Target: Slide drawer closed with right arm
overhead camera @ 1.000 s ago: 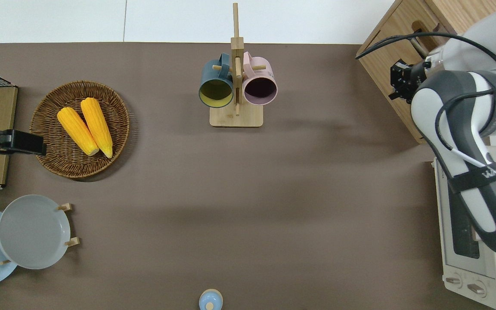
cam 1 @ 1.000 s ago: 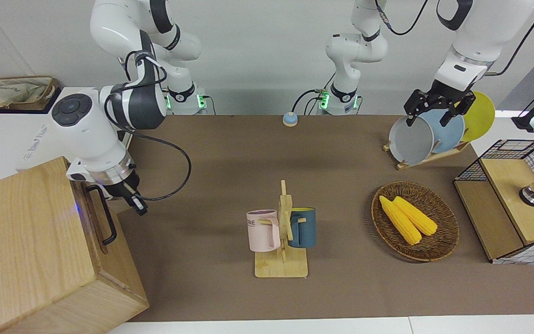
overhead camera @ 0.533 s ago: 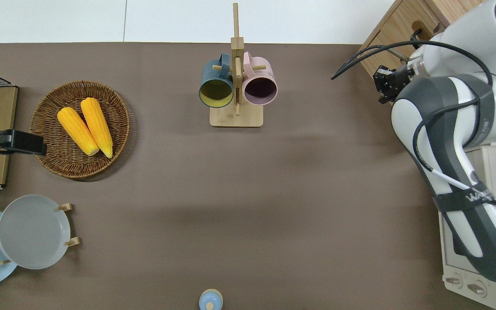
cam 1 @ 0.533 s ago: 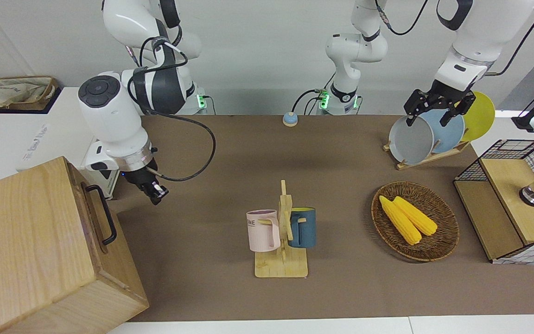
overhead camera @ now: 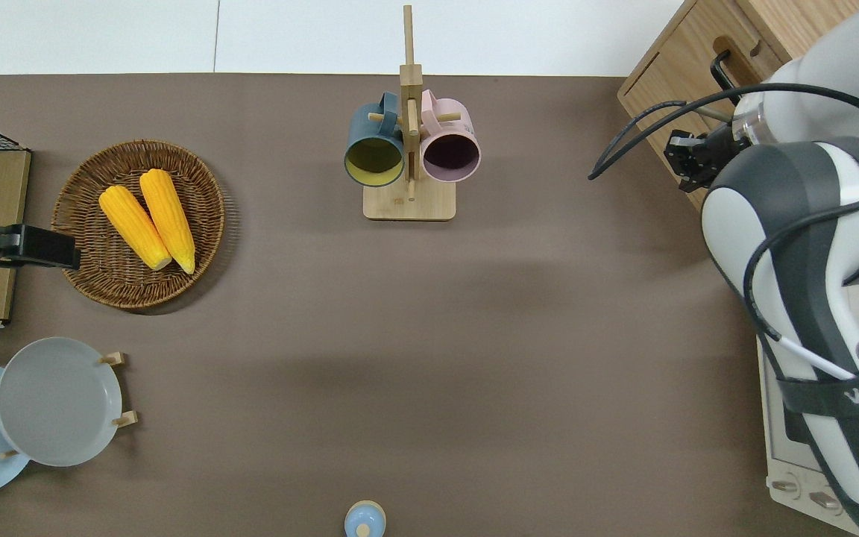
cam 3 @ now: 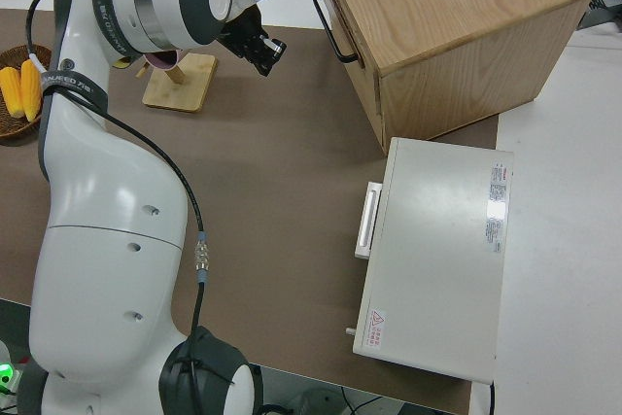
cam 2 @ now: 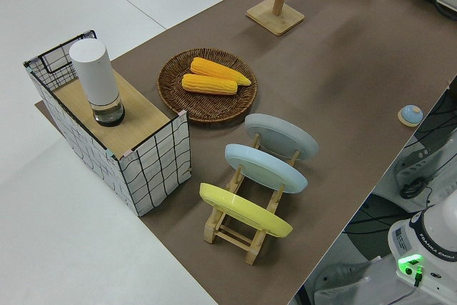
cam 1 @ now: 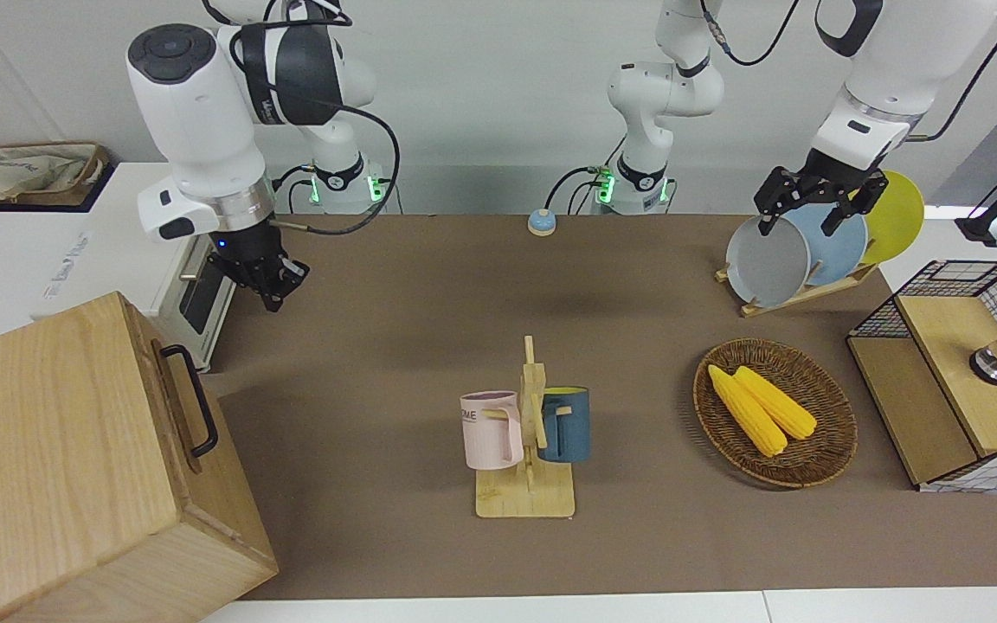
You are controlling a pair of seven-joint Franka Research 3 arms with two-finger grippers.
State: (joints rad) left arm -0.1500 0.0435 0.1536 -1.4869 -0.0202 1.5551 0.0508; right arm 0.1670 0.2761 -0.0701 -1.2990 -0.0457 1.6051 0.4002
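Right arm's black two-finger claw (cam 1: 276, 285) hangs in the air, off the drawer; whether its fingers are spread, you cannot tell. Light-wood drawer with black bar handle (cam 1: 189, 400) sits flush in its big wooden box (cam 1: 48, 450). Closing looks done. Left arm parked.

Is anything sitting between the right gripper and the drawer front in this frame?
Nothing visible. The right gripper is raised clear of the drawer, whose front already looks flush with the wooden box. Only bare table mat lies between them.
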